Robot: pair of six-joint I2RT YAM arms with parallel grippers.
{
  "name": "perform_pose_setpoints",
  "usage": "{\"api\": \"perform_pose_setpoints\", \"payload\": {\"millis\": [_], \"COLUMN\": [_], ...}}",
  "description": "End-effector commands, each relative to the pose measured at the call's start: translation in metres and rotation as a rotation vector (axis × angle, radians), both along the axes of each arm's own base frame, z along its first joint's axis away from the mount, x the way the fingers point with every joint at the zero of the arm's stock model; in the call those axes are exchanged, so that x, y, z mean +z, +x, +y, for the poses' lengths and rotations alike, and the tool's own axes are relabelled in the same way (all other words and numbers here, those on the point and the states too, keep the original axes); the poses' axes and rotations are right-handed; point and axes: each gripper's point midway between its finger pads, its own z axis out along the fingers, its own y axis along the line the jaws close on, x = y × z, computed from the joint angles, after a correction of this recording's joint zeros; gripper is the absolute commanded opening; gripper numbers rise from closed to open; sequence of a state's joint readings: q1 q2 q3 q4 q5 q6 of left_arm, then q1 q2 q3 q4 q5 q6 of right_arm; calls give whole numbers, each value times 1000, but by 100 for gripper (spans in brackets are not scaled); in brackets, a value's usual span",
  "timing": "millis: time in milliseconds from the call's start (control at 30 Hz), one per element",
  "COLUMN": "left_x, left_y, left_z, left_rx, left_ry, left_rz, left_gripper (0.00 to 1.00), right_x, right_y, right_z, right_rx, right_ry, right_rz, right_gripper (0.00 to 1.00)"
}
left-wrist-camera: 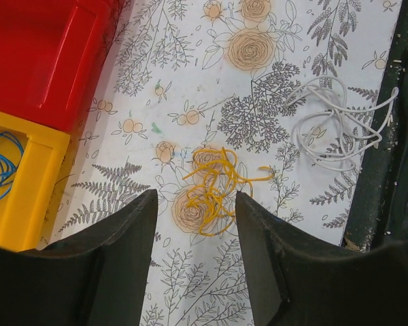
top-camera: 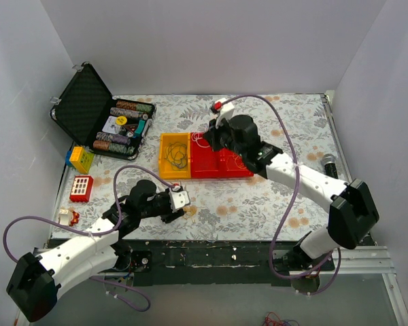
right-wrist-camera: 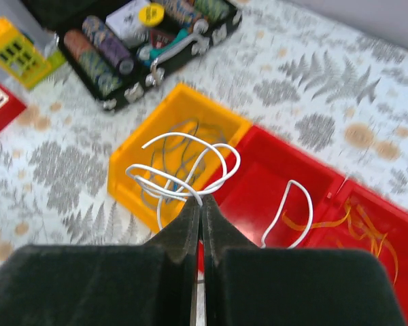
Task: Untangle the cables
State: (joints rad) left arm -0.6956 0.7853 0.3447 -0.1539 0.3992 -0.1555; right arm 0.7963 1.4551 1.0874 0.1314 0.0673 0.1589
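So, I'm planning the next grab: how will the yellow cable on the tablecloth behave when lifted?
Probably floppy: the yellow cable lies in loose, irregular loops. Likely very light, being so thin. It may dangle in loops, like the white cable pinched in the right gripper.

The table (top-camera: 258, 197) has flowers printed on it. A yellow box (top-camera: 162, 156) and a red box (top-camera: 214, 167) sit touching in the middle. An open black case (top-camera: 81, 102) lies far left, with a yellow block (top-camera: 80, 159) and a red block (top-camera: 81, 188) near it. A yellow wire (left-wrist-camera: 214, 190) and a white wire (left-wrist-camera: 333, 122) lie by the front edge.
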Motion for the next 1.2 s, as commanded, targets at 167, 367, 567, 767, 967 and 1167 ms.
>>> {"api": "perform_pose_setpoints", "payload": {"millis": [167, 367, 567, 767, 967, 1167], "left_x": [20, 23, 21, 18, 4, -16], "left_y": [2, 1, 0, 0, 4, 12], "left_z": [-7, -8, -8, -9, -9, -11], "left_rx": [-26, -36, -43, -57, -59, -59], "left_ry": [-51, -58, -56, -50, -17, 28], "left_rz": [-45, -55, -57, -64, -55, -48], "left_gripper": [48, 48, 48, 48, 49, 50], "right_x": [-31, -68, -62, -30, -3, -21], "right_y": [59, 64, 62, 51, 8, -39], "right_z": [16, 21, 16, 2, -10, -32], "right_rx": [-18, -21, -39, -48, 6, 26], "right_ry": [15, -36, -48, -21, 54, 81], "right_rz": [116, 181, 187, 133, 76, 104], "right_gripper": [1, 4, 53, 65, 63, 60]}}
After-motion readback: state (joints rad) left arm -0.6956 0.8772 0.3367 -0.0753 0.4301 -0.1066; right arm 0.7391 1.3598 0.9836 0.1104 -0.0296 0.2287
